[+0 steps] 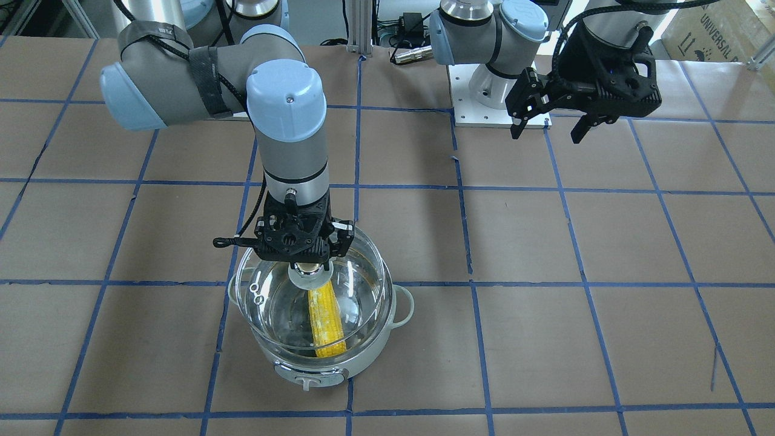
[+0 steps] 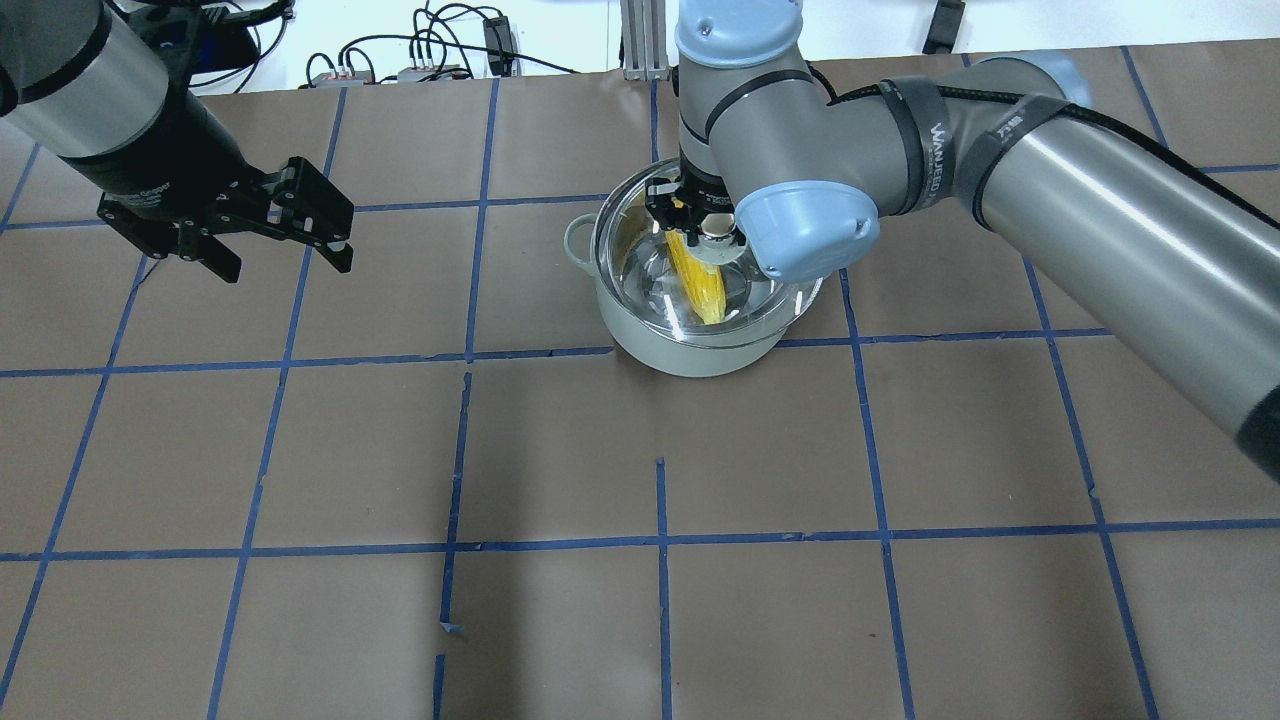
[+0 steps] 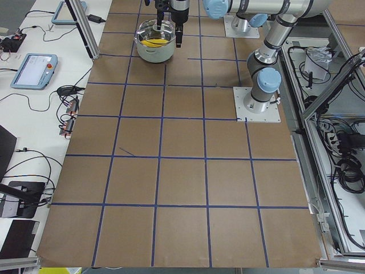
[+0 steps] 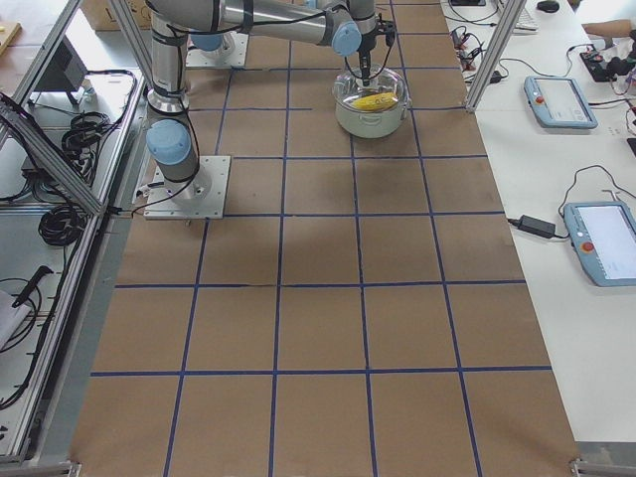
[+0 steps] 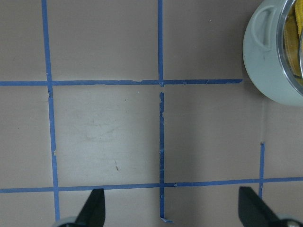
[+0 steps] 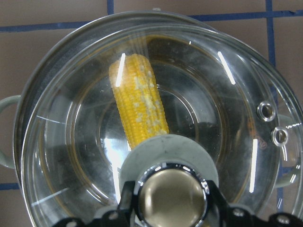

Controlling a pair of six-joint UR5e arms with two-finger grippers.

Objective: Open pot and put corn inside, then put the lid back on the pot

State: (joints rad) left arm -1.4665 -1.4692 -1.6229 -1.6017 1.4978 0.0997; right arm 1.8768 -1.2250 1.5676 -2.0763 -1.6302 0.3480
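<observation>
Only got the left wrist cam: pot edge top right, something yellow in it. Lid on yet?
Observer: Not seated. The right claw is shut on the knob of the lid.
Operator: Is the yellow the corn?
Observer: Yes, a corn cob lies inside the pot, under the glass.
Operator: Lid lined up?
Observer: No. In the right wrist view it sits off-centre, and the pot's rim shows past one edge.
</observation>
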